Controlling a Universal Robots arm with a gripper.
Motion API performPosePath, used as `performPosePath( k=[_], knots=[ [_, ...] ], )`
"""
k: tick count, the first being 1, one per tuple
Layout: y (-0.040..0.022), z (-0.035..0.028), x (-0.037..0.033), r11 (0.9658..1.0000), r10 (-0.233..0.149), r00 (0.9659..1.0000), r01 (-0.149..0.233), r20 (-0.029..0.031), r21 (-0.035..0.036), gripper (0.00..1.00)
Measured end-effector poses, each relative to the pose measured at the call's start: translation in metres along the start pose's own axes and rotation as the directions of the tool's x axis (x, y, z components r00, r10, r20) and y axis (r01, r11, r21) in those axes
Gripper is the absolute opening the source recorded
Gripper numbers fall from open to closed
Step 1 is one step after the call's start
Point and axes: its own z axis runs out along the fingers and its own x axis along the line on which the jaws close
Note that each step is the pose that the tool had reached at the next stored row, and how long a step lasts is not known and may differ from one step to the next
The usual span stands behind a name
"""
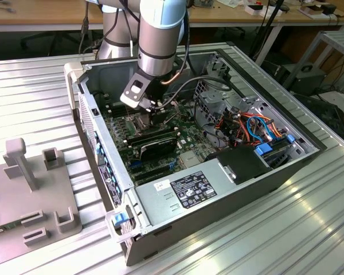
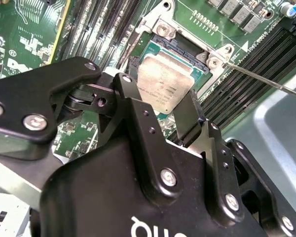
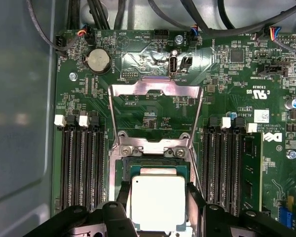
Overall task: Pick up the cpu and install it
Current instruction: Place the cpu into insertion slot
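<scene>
Now, straight down to the board:

- The arm reaches into the open computer case (image 1: 218, 200), which lies on the slatted metal bench (image 1: 286, 240), and the gripper (image 1: 155, 116) hangs low over the green motherboard (image 1: 186, 134).
- In both wrist views the gripper (image 2: 158, 96) (image 3: 158, 192) is pinching the cpu (image 2: 165, 81) (image 3: 158, 205). One black finger (image 2: 187, 116) presses on one edge, and its partner sits tight against the opposite edge.
- The cpu, grey metal face up, sits squarely over the socket (image 3: 153, 163) near the middle of the board. I can't tell whether it is fully seated or just above the socket.
- The socket's metal load frame (image 3: 155, 106) is swung open, tipped back away from the gripper, so the socket is uncovered.
- Banks of black memory slots (image 3: 81, 163) run along both sides of the socket, just beside its frame.
- In the second wrist view a thin metal lever (image 2: 266, 81) juts out from the socket's corner across the slots.
</scene>
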Motion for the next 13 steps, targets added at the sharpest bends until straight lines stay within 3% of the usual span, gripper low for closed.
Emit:
performPosePath(
  k=[13],
  knots=[
    [-0.0001, 0.0036, 0.0018, 1.0, -0.004, 1.0, 0.004, -0.0002, 0.0001, 0.54]
  ],
)
